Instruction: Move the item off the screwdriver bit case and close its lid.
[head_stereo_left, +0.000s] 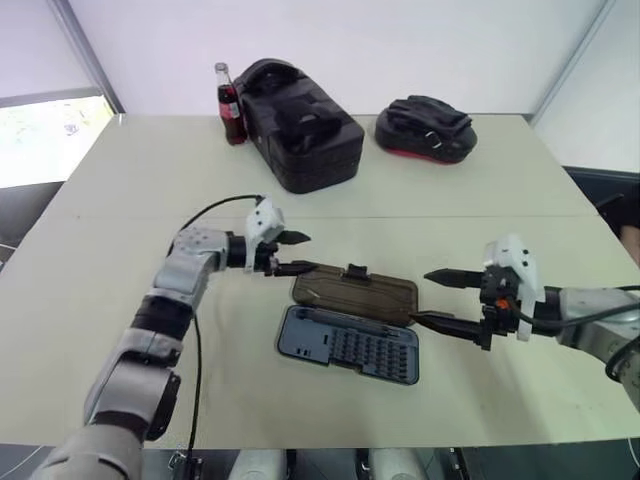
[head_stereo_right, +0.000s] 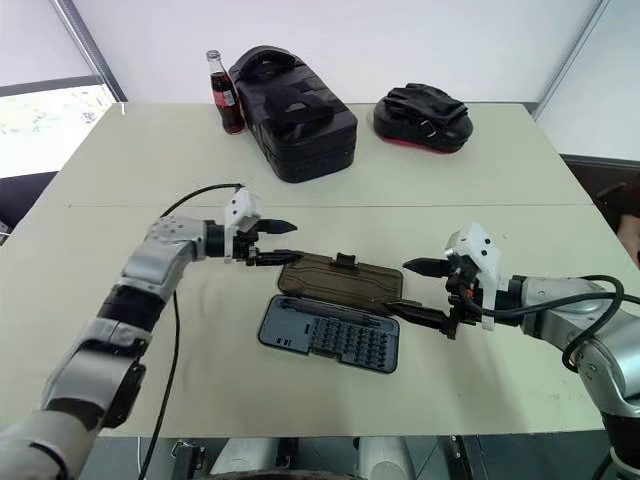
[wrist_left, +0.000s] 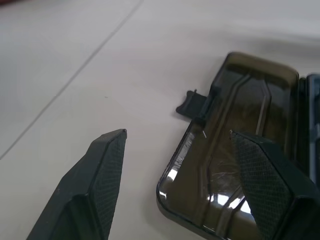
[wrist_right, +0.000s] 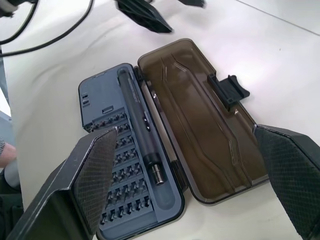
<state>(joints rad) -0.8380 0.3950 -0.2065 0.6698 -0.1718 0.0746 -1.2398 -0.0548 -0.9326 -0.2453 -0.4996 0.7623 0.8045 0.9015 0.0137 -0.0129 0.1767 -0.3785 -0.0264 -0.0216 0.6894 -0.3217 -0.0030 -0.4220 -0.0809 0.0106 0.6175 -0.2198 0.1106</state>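
A pale table (head_stereo_left: 130, 180) carries everything. At its far edge, left of centre, stands a big bulky black case (head_stereo_left: 300, 125), with a dark cola bottle (head_stereo_left: 229, 104) just beside it on the left and a black and red pouch (head_stereo_left: 425, 128) well apart on the right. Near the middle of the table the screwdriver bit case (head_stereo_left: 350, 345) lies wide open and flat: its dark grey-blue tray, with rows of small bits and a dark driver handle (wrist_right: 142, 130) along the hinge side, is on the near side, and the lid (head_stereo_left: 355, 293), smoky brown and translucent, lies on the far side with its black latch tab (head_stereo_left: 356, 271) pointing away. The left gripper (head_stereo_left: 297, 252) hovers at the left end of the lid, pointing right, its two black fingers (wrist_left: 95, 185) spread apart with nothing between them; in the left wrist view one finger is over bare table and the other over the lid's corner. The right gripper (head_stereo_left: 440, 298) is at the right end of the case, its fingers (wrist_right: 95, 175) wide apart and empty, pointing left toward it. No loose item appears to rest on the lid.
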